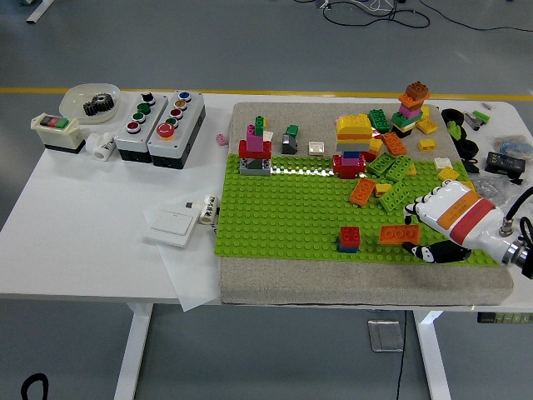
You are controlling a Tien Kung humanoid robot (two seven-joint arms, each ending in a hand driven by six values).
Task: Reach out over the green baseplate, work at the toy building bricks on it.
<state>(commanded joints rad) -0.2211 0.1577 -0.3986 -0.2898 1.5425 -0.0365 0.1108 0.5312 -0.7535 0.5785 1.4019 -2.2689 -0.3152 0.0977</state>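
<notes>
Orange brick (399,234) touching right hand's (447,218) fingertips (410,218).

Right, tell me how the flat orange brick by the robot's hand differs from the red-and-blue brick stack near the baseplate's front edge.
The flat orange brick is a single long, low piece in one colour; the red-and-blue brick stack is compact and taller, a red brick on top of a blue one. The orange brick is held in the right hand, while the stack stands apart from it to the left, untouched. Only the stack sits on the green studded baseplate near its front edge.
</notes>
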